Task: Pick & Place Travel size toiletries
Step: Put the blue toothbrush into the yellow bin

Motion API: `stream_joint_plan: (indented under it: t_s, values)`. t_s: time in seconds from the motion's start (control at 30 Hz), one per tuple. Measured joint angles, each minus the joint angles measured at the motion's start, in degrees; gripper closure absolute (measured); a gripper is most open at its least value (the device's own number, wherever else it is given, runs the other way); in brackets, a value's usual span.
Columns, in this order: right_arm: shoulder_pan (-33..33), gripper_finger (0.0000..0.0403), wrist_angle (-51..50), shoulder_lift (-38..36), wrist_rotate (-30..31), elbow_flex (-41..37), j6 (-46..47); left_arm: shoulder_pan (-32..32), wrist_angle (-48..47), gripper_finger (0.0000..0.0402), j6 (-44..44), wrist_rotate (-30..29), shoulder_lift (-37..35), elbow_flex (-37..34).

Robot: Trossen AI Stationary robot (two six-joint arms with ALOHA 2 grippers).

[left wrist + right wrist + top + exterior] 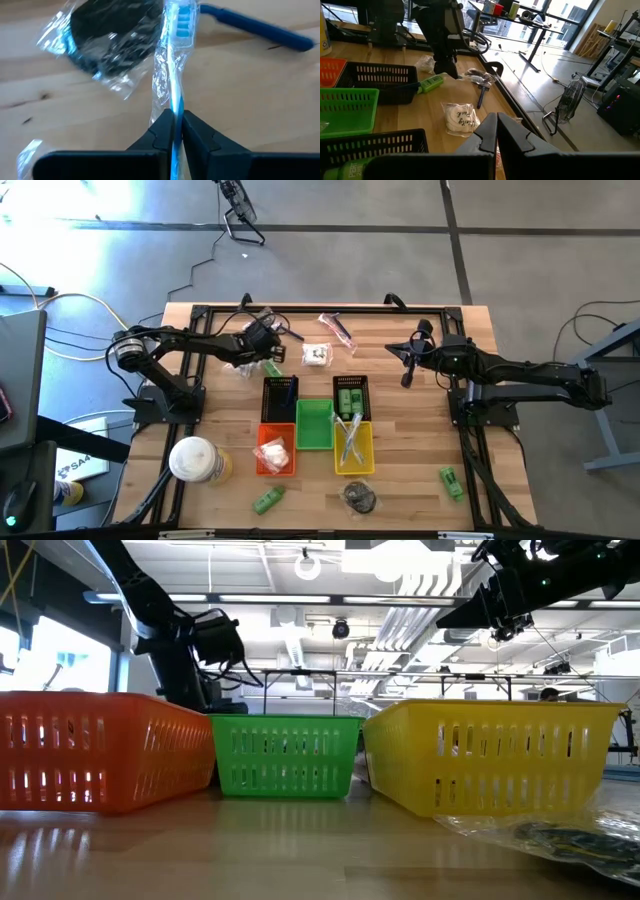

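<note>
My left gripper point(175, 125) is shut on a clear-wrapped blue-and-white toothbrush point(176, 60) at the table's far left point(268, 345). Beside the brush lie a dark round piece in clear wrap point(112, 37) and a blue stick point(260, 31). A green tube point(432, 82) lies against the left black basket point(375, 80), and a white wrapped pack point(317, 355) lies on the wood between the arms. My right gripper point(496, 127) is shut on nothing and hovers over the far right point(407, 368). My left gripper pinches the toothbrush's handle point(175, 107), wrap and all, between its two fingers. The fingers come slanting down from the table's left. The brush runs straight on ahead of them, and its head point(184, 20) lies beside the dark piece's wrap.
Two black baskets point(280, 395) point(351, 395) stand mid-table, with orange point(275, 450), green point(314, 425) and yellow point(353, 445) baskets nearer. A white-and-yellow container point(195, 460) stands near left. Green items point(268, 500) point(450, 480) and a dark wrapped piece point(360, 497) lie by the near edge.
</note>
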Motion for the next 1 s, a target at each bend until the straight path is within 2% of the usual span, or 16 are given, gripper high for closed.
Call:
stream_joint_plan:
  t_s: [0.3, 0.6, 0.73, 0.83, 1.0]
  values:
    - [0.0, 0.0398, 0.0, 0.0, 0.0, 0.0, 0.0, 0.0, 1.5, 0.0376, 4.4, 0.2, -5.8, 0.0]
    - [0.0, 0.0398, -0.1, 0.0, 0.0, 0.0, 0.0, 0.0, 7.1, 0.0375, 14.3, 2.2, -14.1, 0.0]
    - [0.0, 0.0398, -0.1, 0.0, 0.0, 0.0, 0.0, 0.0, 13.4, 0.0375, 22.8, 6.4, -14.8, 0.0]
    - [0.0, 0.0398, -0.1, 0.0, 0.0, 0.0, 0.0, 0.0, 18.8, 0.0375, 30.0, 11.7, -14.8, 0.0]
    - [0.0, 0.0398, 0.0, 0.0, 0.0, 0.0, 0.5, 0.0, 25.7, 0.0375, 33.3, 19.8, -14.8, 0.0]
